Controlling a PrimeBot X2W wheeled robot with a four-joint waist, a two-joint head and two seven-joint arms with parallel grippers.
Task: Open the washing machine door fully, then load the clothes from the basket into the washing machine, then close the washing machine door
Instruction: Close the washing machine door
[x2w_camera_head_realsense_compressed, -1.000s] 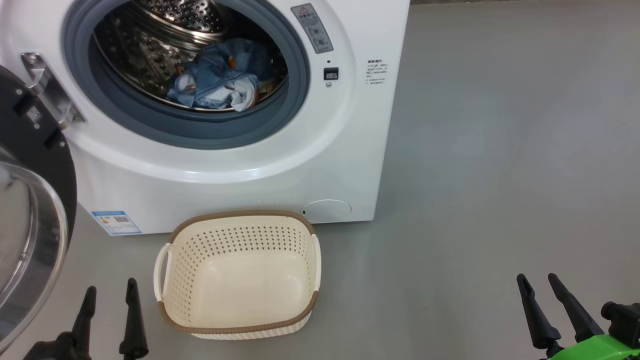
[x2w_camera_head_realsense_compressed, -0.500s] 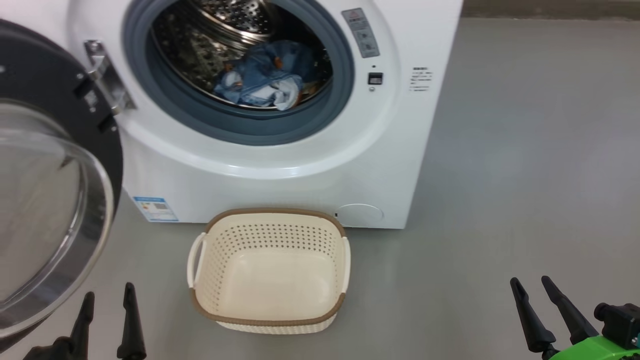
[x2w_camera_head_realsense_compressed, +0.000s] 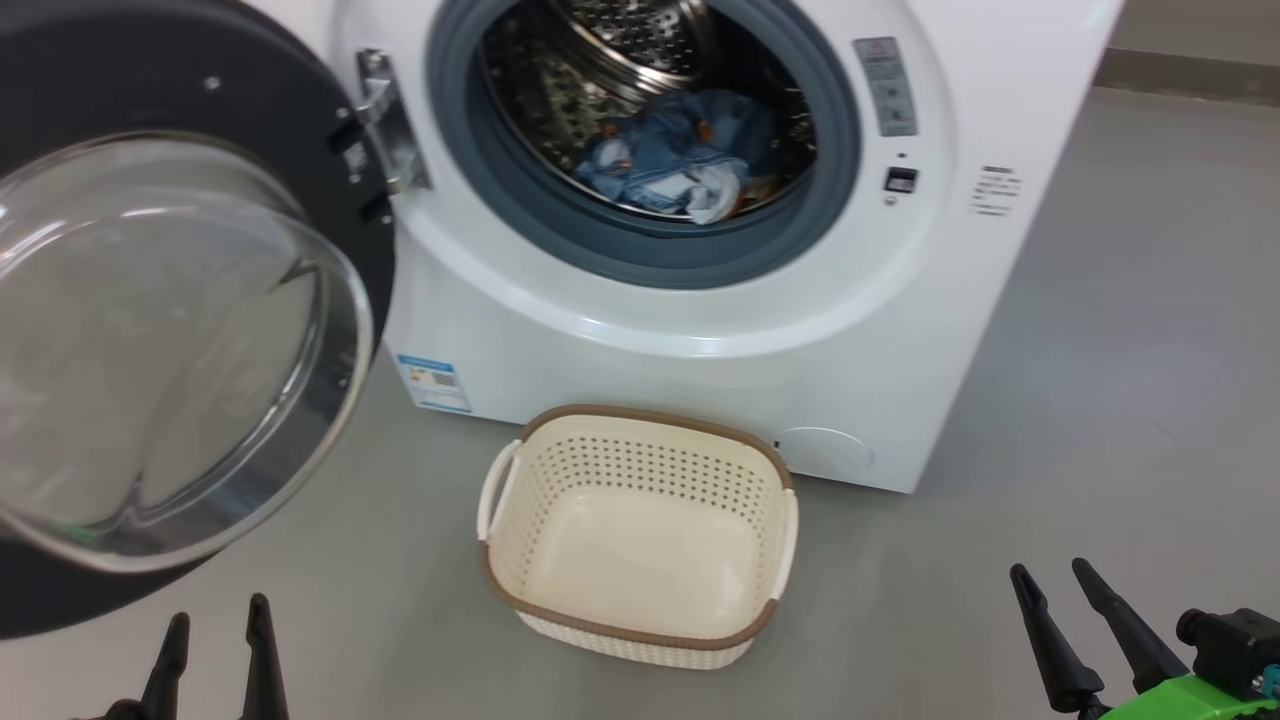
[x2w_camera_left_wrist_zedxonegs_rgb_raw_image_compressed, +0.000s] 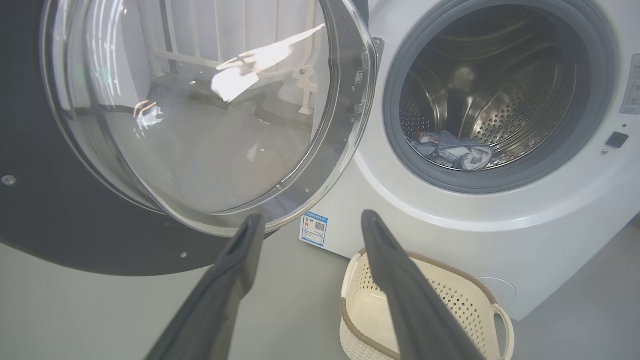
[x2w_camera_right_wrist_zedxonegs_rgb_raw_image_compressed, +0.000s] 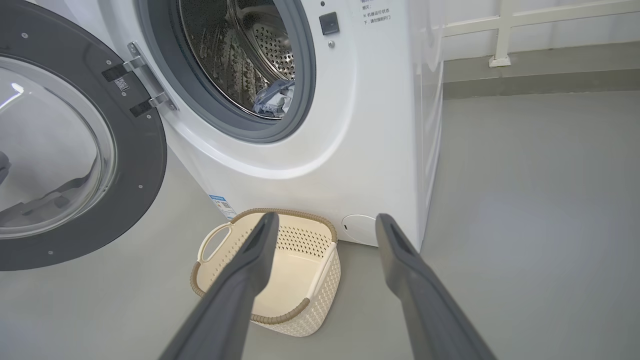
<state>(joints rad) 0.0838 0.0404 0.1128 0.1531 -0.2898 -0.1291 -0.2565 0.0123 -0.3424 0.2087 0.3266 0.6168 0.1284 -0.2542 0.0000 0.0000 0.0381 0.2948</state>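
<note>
Head view: Both grippers hang low with nothing in them. Your left gripper (x2w_camera_head_realsense_compressed: 219, 612) has its fingers apart, and the door (x2w_camera_head_realsense_compressed: 170, 340) stands open just above it. Your right gripper (x2w_camera_head_realsense_compressed: 1050, 570) is spread too, well off to the right of everything. The clothes (x2w_camera_head_realsense_compressed: 680, 165) lie in the drum of the washer (x2w_camera_head_realsense_compressed: 700, 380), far ahead of both grippers. The basket (x2w_camera_head_realsense_compressed: 640, 418) sits on the floor (x2w_camera_head_realsense_compressed: 1100, 400) between the two grippers, and nothing is in it. So I think the job left is to shut the door.

Left wrist view: The door's glass bowl is right in front of the fingers, a bit to their left. Reach round its far edge, away from the hinge (x2w_camera_head_realsense_compressed: 385, 130), and push on the black side, not the glass. Push slowly until it clicks. The basket is low by the right finger, so keep your arm off it.

Right wrist view: The basket is just past the fingers. The floor is grey, smooth and flat. A white rail (x2w_camera_right_wrist_zedxonegs_rgb_raw_image_compressed: 501, 35) stands at the back.
</note>
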